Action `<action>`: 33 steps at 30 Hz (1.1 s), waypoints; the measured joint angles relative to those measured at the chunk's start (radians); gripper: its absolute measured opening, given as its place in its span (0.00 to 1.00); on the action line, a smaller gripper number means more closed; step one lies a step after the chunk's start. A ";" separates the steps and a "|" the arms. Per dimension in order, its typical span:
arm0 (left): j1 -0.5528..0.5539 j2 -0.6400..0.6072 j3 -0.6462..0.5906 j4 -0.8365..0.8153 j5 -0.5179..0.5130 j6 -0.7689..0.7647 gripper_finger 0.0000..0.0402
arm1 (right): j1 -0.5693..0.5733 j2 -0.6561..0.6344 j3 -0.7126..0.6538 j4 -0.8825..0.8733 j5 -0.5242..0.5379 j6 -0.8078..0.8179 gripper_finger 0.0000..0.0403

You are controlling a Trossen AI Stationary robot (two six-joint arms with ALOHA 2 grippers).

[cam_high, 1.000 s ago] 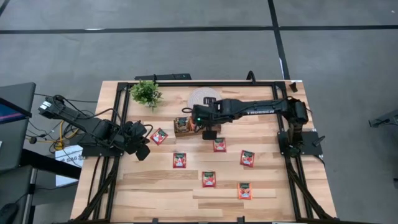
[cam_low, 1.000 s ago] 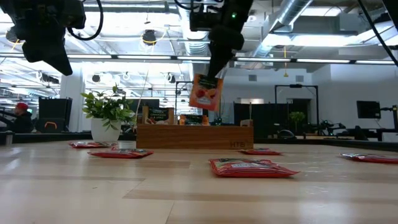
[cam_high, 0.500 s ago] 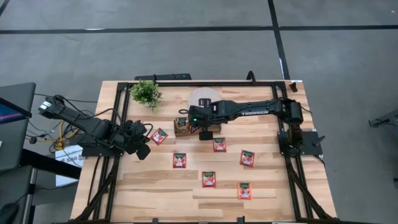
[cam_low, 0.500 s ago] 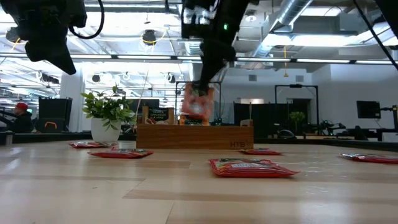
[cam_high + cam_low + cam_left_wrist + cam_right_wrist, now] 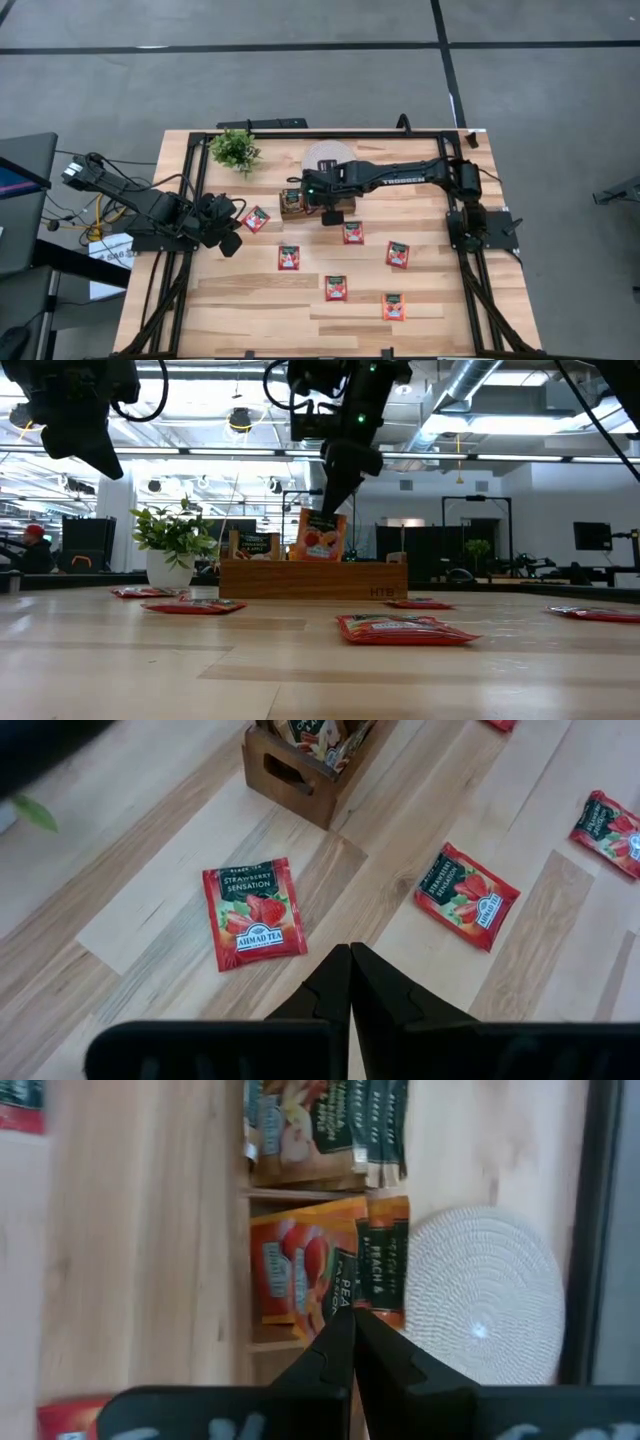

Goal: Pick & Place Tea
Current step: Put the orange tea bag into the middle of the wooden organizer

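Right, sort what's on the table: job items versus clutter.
Job:
- peach sachet held by the right end effector over the wooden tray
- six red sachets loose on the table

Clutter:
- potted plant
- round white disc

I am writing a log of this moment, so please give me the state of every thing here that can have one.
right pincer: shut on the peach sachet, above the tray
peach sachet: upright, lower edge down inside the tray
left pincer: shut, empty, raised at the table's left side
wooden tray: holds upright sachets
loose red sachets: six, lying flat on the table
plant: upright
white disc: flat, bare
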 joint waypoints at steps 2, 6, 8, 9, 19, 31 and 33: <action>0.000 0.000 0.000 0.000 0.000 0.000 0.00 | 0.001 0.000 0.000 0.002 -0.004 -0.012 0.00; 0.000 0.000 0.000 0.000 0.000 0.000 0.00 | -0.003 0.000 0.000 0.009 -0.003 -0.024 0.00; 0.000 0.000 0.000 0.000 0.000 0.000 0.00 | -0.009 0.000 0.000 0.001 -0.006 -0.028 0.00; 0.000 0.000 0.000 0.000 0.000 0.000 0.00 | -0.012 0.000 0.000 0.000 -0.013 -0.033 0.00; 0.000 0.000 0.000 0.000 -0.004 -0.001 0.00 | -0.022 0.000 -0.002 0.007 -0.067 -0.059 0.00; 0.000 0.000 0.000 0.000 -0.005 -0.002 0.00 | -0.035 0.000 -0.026 0.051 -0.109 -0.074 0.00; 0.000 0.000 0.000 0.000 -0.004 -0.002 0.00 | -0.035 0.001 -0.049 0.058 -0.106 -0.076 0.00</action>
